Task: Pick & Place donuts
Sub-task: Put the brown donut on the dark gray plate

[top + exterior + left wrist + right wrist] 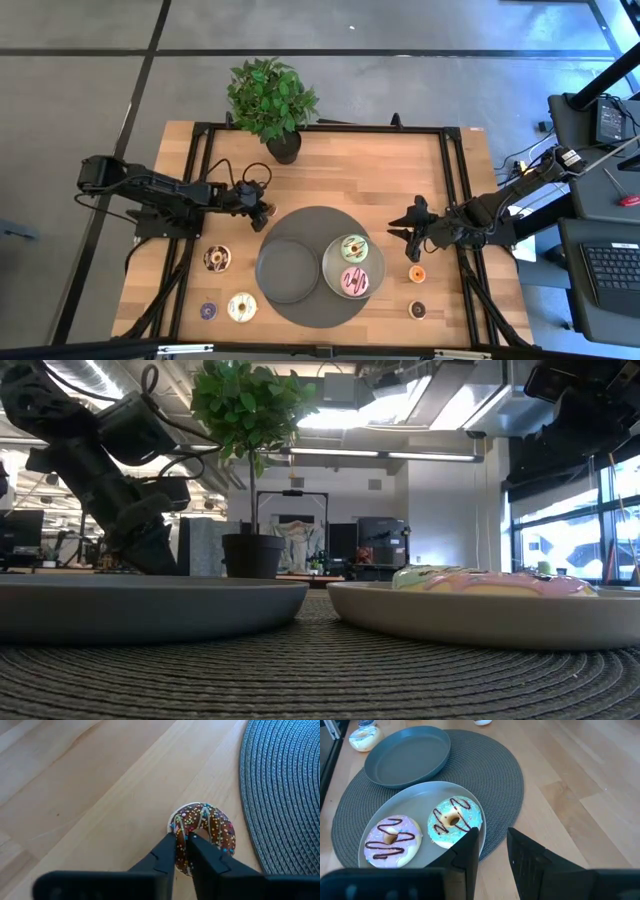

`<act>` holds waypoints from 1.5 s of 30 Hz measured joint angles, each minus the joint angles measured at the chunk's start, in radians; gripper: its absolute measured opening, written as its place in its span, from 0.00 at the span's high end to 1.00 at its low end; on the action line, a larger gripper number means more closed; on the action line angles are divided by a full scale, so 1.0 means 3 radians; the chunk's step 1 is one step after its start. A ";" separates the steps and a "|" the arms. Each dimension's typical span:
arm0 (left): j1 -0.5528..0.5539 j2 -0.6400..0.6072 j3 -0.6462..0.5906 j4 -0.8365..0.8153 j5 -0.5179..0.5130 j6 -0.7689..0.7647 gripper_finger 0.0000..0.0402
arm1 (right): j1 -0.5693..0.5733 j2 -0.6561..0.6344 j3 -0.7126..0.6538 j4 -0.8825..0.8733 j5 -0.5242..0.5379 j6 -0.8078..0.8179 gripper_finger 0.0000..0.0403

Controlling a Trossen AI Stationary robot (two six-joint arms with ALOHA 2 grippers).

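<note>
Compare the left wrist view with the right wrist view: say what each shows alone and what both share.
Only the left wrist view shows the left hand shut on the chocolate sprinkled donut.

Only the right wrist view shows the open right hand, the light grey plate holding the green donut and pink donut, the empty dark grey plate, and a cream donut.

Both show the wooden table and the round grey woven mat.

2 black jointed arms [150, 190] — looped black cables, flat matte claw fingers [162, 857].
</note>
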 joint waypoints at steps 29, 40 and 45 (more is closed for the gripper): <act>-0.1493 0.0832 0.1249 -0.0674 0.0081 -0.0430 0.99 | 0.0001 0.0000 0.0001 0.0000 0.0117 -0.0073 0.74; -0.1536 0.1120 0.1249 -0.0301 0.0147 -0.0557 0.97 | 0.0001 0.0000 0.0001 0.0002 0.0144 -0.0072 0.74; -0.1535 0.1120 0.1249 -0.0285 0.0146 -0.0557 0.97 | 0.0001 0.0000 0.0001 0.0001 0.0144 -0.0072 0.74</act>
